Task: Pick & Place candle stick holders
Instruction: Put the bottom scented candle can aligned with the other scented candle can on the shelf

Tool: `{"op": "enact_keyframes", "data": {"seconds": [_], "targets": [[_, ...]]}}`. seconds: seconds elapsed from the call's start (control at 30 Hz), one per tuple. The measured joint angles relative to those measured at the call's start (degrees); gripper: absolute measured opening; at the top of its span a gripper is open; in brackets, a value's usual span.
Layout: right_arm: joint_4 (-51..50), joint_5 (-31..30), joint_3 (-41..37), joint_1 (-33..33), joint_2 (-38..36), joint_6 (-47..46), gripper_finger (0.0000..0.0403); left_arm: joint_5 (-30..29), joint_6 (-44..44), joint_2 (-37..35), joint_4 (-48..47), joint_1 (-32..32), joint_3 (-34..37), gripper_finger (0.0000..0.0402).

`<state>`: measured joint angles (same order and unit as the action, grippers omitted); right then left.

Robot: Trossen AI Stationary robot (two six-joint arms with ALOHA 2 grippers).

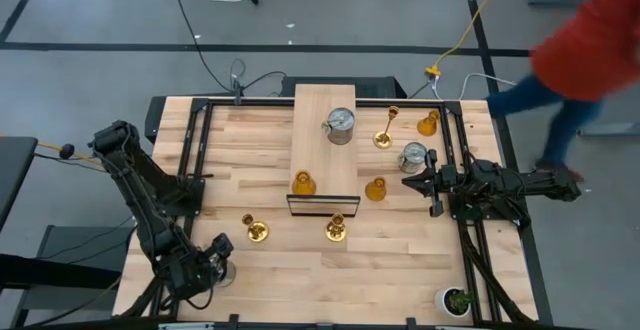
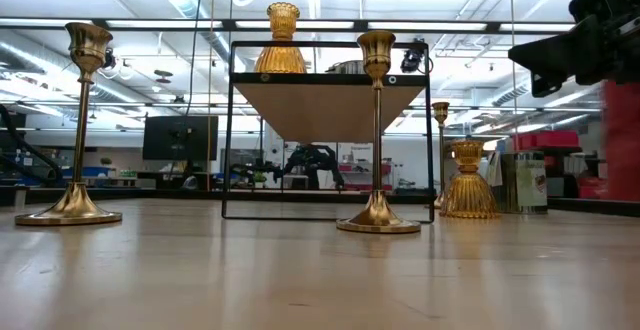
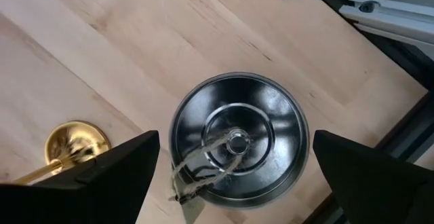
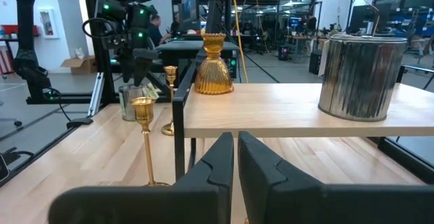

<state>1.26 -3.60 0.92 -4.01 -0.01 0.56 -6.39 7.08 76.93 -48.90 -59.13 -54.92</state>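
On the butcher-block table [image 1: 400, 250], left pincer [image 3: 230, 176] gapes wide over a silver can [image 3: 237, 139]; right pincer [image 1: 412, 182] closed, empty.

A blurred person [image 1: 585, 45] is cut off at the high view's edge.

Gold candlesticks [image 1: 336, 229] crowd the shelf's [image 1: 324, 120] front; near table [image 1: 330, 285] lies open.

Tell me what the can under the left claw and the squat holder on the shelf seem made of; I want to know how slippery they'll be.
The can looks like bare steel or tin, polished: its inside gives mirror-like reflections. The holder looks like amber glass, ribbed and glossy; it seems translucent, though tinted metal can't be excluded. Both probably grip slick.
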Motion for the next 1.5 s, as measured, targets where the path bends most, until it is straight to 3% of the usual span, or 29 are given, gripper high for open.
{"op": "enact_keyframes", "data": {"seconds": [1.5], "targets": [[0.0,0.0,-0.02,0.0,0.0,0.0,0.0027,0.02,-0.38,-0.03,9.61,0.2,6.71,0.0399]]}}
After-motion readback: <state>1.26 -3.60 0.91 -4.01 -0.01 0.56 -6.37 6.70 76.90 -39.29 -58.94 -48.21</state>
